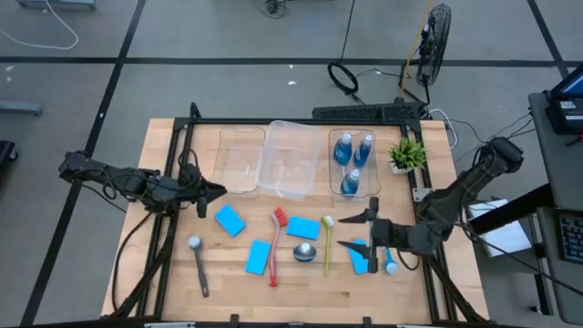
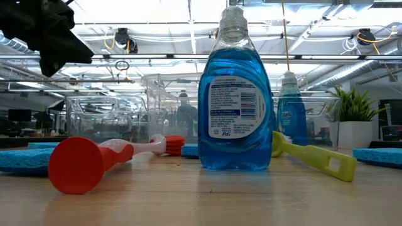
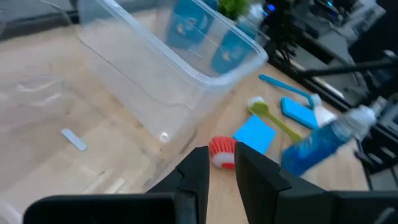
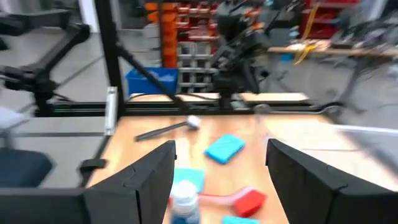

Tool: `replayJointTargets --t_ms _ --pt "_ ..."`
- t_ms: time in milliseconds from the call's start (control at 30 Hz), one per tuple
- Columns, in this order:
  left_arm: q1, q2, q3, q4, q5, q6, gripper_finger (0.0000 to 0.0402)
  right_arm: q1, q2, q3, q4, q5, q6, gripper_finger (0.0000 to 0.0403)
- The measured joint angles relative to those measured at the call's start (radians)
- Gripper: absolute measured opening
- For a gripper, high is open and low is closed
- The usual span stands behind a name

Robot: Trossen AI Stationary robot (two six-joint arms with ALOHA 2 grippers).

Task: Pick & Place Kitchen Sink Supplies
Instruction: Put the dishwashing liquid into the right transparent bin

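1. The supplies lie scattered on the near half of the wooden desk (image 1: 164, 273). Flat bright-blue rectangular sponges sit at about 9 o'clock (image 1: 230, 220), 7 o'clock (image 1: 259, 258), centre (image 1: 303, 228) and 3 o'clock (image 1: 360, 257) of the cluster.
2. A slim red-handled brush (image 1: 276, 244) lies between the sponges, and a yellow-green brush (image 1: 327, 241) lies just to its 3 o'clock side. A grey long-handled brush (image 1: 198, 264) rests apart at the cluster's 8 o'clock edge.
3. One small blue soap bottle with a silvery top (image 1: 304, 252) stands upright amid them, at 6 o'clock of the central sponge. Three more bottles (image 1: 352, 159) lie inside the rightmost clear plastic bin (image 1: 332, 187) at 12 o'clock, so sorting looks partly done.
4. Two other clear bins (image 1: 291, 157) beside it appear empty, probably kept for sponges and brushes.
5. The right end effector (image 1: 363, 230) hovers over the 3 o'clock sponge with fingers spread wide and empty, its arm stretched in low from 3 o'clock; it seems poised to descend on something there.
6. The left end effector (image 1: 208, 191) points toward the bins from 9 o'clock, fingers nearly together and gripping nothing.
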Motion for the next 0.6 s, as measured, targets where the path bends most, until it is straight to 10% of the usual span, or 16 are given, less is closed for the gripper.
replayJointTargets --t_ms 600 --pt "0.000 0.000 0.000 0.002 0.028 0.023 0.0077 -0.161 0.040 0.002 -0.096 -0.418 0.096 0.0238"
